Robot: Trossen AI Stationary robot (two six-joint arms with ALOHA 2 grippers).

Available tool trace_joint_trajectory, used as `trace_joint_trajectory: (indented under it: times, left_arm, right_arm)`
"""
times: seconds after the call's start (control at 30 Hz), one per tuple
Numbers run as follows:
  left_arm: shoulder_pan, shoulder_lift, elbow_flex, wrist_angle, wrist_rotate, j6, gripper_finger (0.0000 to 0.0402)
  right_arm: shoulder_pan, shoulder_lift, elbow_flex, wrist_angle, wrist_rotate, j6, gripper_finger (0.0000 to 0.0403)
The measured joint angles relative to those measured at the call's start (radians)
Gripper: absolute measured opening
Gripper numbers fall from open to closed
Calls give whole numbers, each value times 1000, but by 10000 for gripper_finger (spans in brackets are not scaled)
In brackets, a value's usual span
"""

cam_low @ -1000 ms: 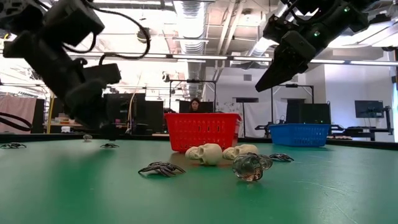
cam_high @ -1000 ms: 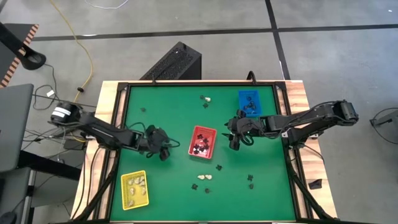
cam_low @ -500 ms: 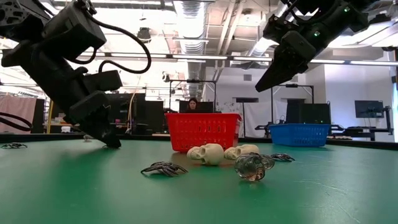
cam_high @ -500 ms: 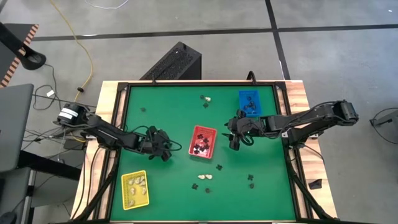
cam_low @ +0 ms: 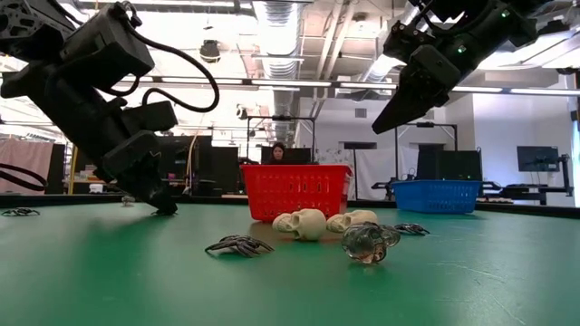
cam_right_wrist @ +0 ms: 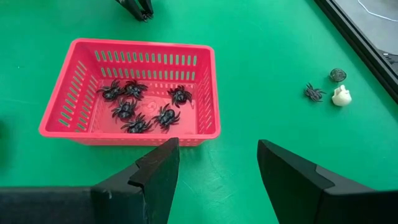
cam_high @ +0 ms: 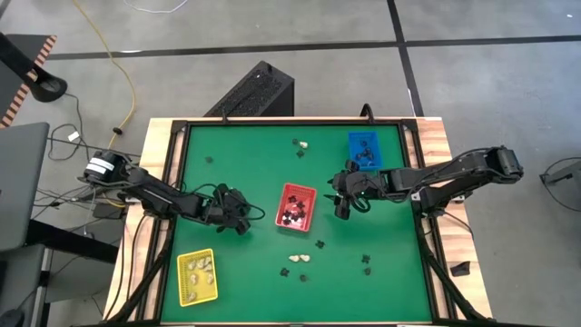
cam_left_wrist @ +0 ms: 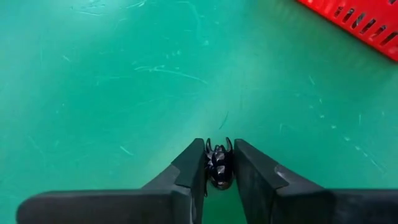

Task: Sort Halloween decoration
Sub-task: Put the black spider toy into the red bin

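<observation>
My left gripper (cam_left_wrist: pixel 219 163) is down at the table left of the red tray (cam_high: pixel 296 207), shut on a small black spider (cam_left_wrist: pixel 218 168); in the low view its tips (cam_low: pixel 166 208) reach the green surface. My right gripper (cam_right_wrist: pixel 217 163) hangs open above the table to the right of the red tray (cam_right_wrist: pixel 130 93), which holds several black spiders (cam_right_wrist: pixel 140 106). Loose cream skulls (cam_low: pixel 299 224), a black spider (cam_low: pixel 236 245) and a greyish ball (cam_low: pixel 365 243) lie on the table near its front. My left gripper pinches the black spider's body (cam_left_wrist: pixel 218 177) between its two fingertips, and the spider's legs (cam_left_wrist: pixel 219 147) stick out past them. The fingers slant down from the table's left side. The spider is at the table's surface; whether it still rests on it I cannot tell.
A yellow tray (cam_high: pixel 196 275) with cream pieces stands at the front left, a blue tray (cam_high: pixel 364 150) at the back right. Small pieces lie at the back middle (cam_high: pixel 300 145), the front right (cam_high: pixel 366 263) and near the table's edge (cam_right_wrist: pixel 339 94).
My left gripper has sunk to the table and tipped further down, onto the black spider that lay left of the red tray. My right arm has kept still.
</observation>
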Motion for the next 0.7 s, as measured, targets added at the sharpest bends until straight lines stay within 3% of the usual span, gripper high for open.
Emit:
trace_joint_trajectory:
  times: [0.2, 0.43, 0.7]
  left_arm:
    - [0, 0, 0, 24, 1, 2, 62]
    - [0, -8, -2, 178, 35, 79, 62]
    - [0, -132, -3, 287, 41, 165, 61]
  right_arm:
    - [0, 0, 0, 0, 0, 0, 248]
    - [0, 0, 0, 0, 0, 0, 248]
    - [0, 0, 0, 0, 0, 0, 248]
